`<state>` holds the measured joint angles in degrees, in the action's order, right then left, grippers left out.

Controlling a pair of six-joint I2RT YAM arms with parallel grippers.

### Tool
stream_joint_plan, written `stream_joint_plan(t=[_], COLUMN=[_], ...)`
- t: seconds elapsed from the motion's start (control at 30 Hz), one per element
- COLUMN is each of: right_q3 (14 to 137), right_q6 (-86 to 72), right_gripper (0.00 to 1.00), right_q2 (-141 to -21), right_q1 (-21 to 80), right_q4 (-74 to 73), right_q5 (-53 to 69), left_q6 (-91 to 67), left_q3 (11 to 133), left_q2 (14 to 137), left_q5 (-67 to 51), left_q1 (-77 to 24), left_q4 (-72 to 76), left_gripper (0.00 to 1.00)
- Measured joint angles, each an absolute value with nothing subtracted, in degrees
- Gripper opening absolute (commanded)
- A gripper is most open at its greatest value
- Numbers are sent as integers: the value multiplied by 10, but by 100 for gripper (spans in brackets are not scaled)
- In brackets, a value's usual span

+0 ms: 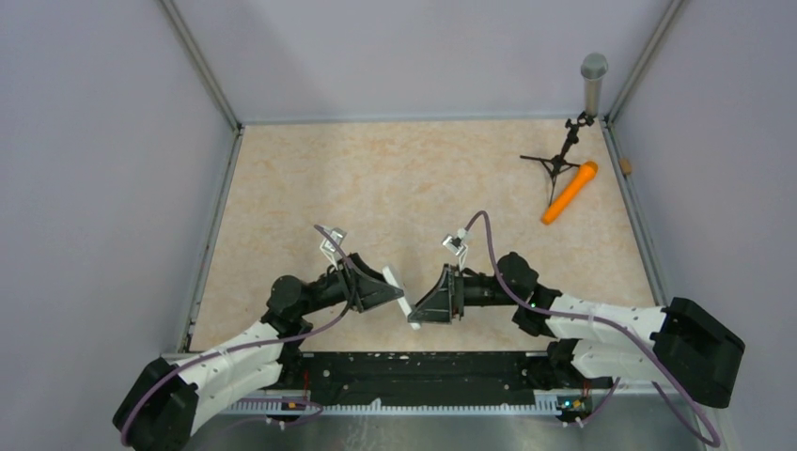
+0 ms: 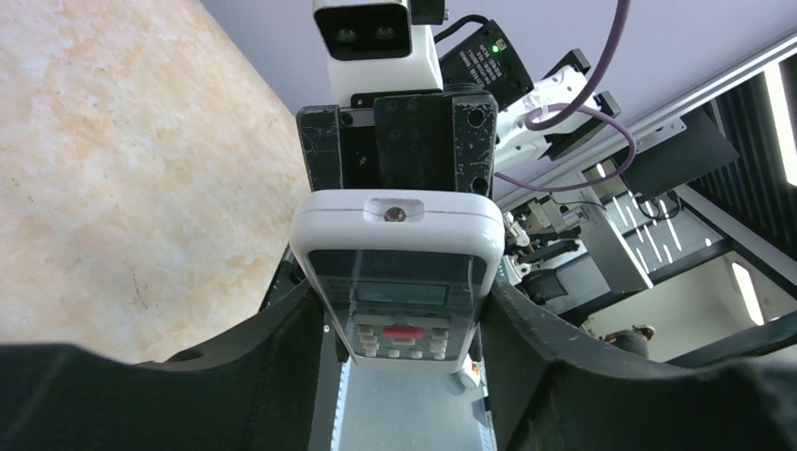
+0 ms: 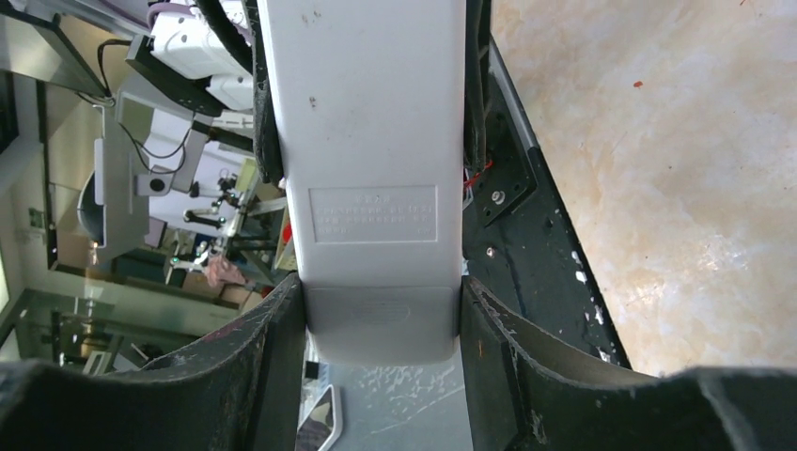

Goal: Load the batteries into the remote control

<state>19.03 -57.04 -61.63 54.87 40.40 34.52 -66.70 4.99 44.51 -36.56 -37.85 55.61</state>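
You get only a thin white sliver of the remote control [image 1: 402,299] from the top camera, at lower centre. The rest is hidden between the two black grippers that meet there above the counter [image 1: 376,178].

In the left wrist view its face is towards you, with the dark screen and the rows of buttons. Its lower end shows between the left fingers [image 2: 268,357], and the lowest button rows are hard to read. Those fingers sit against both long edges, clamped on the handset as far as you can see.

In the right wrist view you see the plain back, with an embossed label too small to read. The far end is cut off by the top of the frame. The right fingers [image 3: 512,362] press flush on either side of the ridged lower panel, clamped on it. That panel hides whatever lies behind it.
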Motion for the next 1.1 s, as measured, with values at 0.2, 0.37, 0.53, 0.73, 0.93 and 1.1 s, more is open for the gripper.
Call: stream_joint_plan(t=[0.2, 0.37, 0.53, 0.73, 0.93, 1.1], right_q3=[184, 184, 200, 249, 281, 303], right_q6=[-571, -555, -486, -401, -352, -333], right_gripper=[38, 73, 81, 81, 81, 81], right_q2=[-616, -590, -519, -463, -451, -462], right_q1=[549, 549, 548, 547, 547, 546], right_q4=[415, 376, 236, 53, -83, -158], right_q5=[339, 323, 268, 175, 81, 10], left_q6=[-672, -666, -639, -560, -467, -430], left_q3=[50, 52, 70, 135, 247, 333], left_q2=[458, 463, 456, 443, 526, 619], left_q5=[-367, -368, -364, -322, -270, -227], left_q1=[-378, -378, -378, -378, -378, -378], left_q4=[570, 567, 501, 321, 127, 10], left_gripper=[6, 0, 0, 0, 0, 0])
